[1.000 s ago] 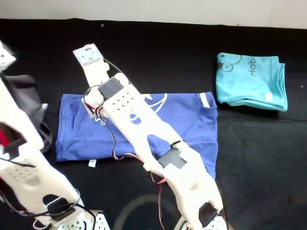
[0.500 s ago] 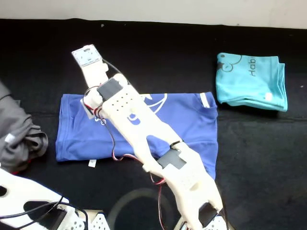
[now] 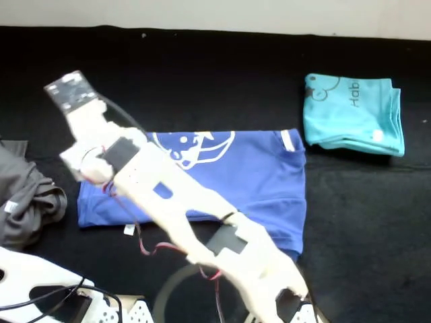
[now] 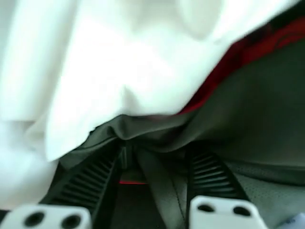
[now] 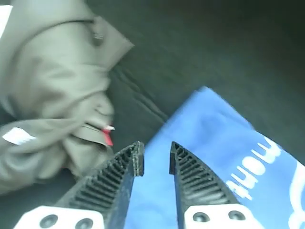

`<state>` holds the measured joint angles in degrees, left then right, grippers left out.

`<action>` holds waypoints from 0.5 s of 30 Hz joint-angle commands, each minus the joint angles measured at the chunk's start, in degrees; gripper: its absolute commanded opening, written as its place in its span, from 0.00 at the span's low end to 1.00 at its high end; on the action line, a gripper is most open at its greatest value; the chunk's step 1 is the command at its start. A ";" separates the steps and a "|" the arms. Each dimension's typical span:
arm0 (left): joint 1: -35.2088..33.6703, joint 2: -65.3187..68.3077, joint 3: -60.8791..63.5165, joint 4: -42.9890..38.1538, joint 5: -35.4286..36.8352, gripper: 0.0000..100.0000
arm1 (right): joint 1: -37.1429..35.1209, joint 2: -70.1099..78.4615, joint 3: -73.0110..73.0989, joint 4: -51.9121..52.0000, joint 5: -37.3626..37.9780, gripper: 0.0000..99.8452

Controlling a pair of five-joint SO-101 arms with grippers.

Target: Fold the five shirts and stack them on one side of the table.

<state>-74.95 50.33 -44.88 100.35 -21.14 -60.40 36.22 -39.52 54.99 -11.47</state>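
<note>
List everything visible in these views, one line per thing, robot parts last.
blue shirt: 1, blue with white print, spread flat mid-table
teal shirt: 1, teal, folded, far right of the table
grey shirt: 1, grey, crumpled at the table's left edge
white cloth: 1, white, blurred, over grey fabric
red cloth: 1, red strip between white and grey
table: 1, black cover
right arm: 1, white, stretched over the blue shirt's left part
left arm: 1, white, near left corner
right gripper: 1, black fingers, open, above the blue shirt's corner
left gripper: 1, black fingers, open, grey fold between
</note>
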 commanded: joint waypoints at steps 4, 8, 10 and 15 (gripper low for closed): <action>-4.09 -0.75 0.40 0.70 -0.79 0.19 | -7.25 6.29 -2.77 -8.92 -0.53 0.10; -4.79 -0.75 0.40 0.70 -0.70 0.19 | -10.07 10.15 -2.86 -11.74 -0.26 0.10; -4.97 -0.75 0.40 0.79 -0.70 0.19 | -10.59 11.74 -2.86 -14.20 -0.26 0.10; -4.70 -1.80 0.57 0.88 -0.62 0.19 | -10.68 16.13 -2.86 -22.73 -0.26 0.10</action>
<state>-78.29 50.33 -44.62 100.53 -21.32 -70.59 51.69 -39.60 36.88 -11.65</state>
